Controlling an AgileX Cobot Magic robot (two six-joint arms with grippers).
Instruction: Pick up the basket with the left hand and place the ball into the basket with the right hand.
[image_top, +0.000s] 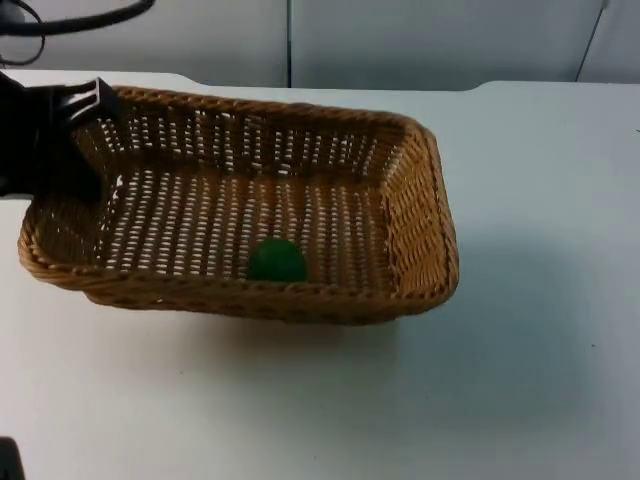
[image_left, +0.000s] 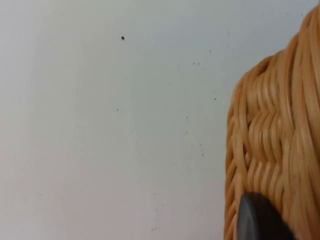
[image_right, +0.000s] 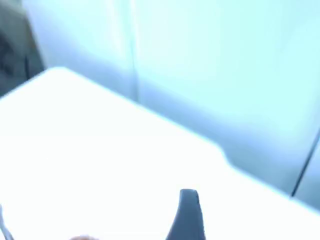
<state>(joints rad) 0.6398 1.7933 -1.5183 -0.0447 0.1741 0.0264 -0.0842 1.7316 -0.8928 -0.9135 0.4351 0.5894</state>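
Observation:
A rectangular woven wicker basket (image_top: 420, 200) hangs a little above the white table and casts a shadow beneath it. My left gripper (image_top: 85, 125) is shut on the rim at its left end. The left wrist view shows that rim (image_left: 280, 135) close up against a black fingertip (image_left: 260, 220). A green ball (image_top: 276, 260) lies inside the basket, on the woven floor against the near wall. My right gripper (image_right: 187, 217) is moving clear of the basket, over bare table near the grey partition wall.
The white table (image_top: 500, 400) stretches open in front of the basket and to its right. The grey partition wall (image_top: 420, 40) closes off the far edge. A step in the table's far edge (image_top: 480, 88) lies behind the basket's right end.

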